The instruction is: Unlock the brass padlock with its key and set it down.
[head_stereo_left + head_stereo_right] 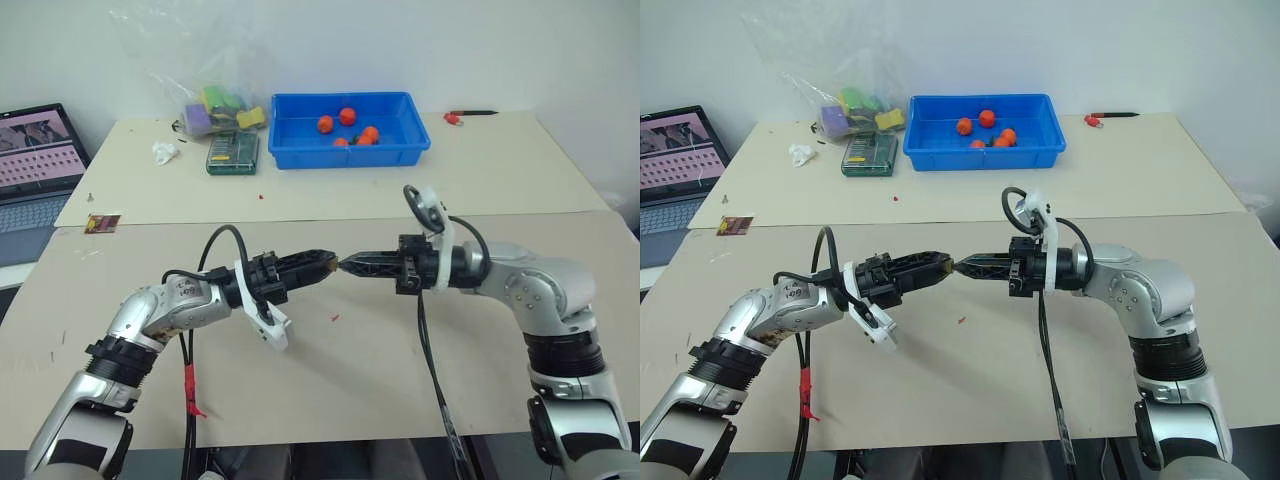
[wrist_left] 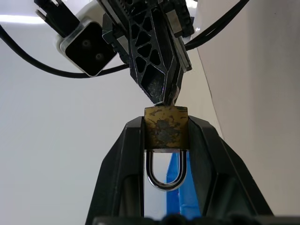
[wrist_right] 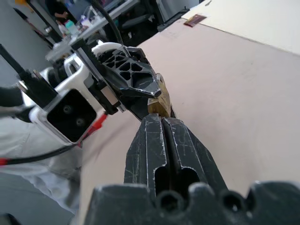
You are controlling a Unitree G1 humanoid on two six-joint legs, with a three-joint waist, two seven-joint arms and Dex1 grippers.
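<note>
I see left gripper [image 2: 166, 140] clamping brass padlock [image 2: 165, 130]; right gripper [image 2: 161, 96] pinched closed at keyway, key unseen. Risk: twisting tilts padlock, it slips.

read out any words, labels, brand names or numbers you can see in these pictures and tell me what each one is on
No text can be read for certain.
Laptop screen: rows of marks, too small to read.
Green case beside the blue bin: markings too blurred to read.
Small card on the table: print not legible.
Brass padlock held in the left claw: worn face, no stamp legible.
Right claw: no lettering.
</note>
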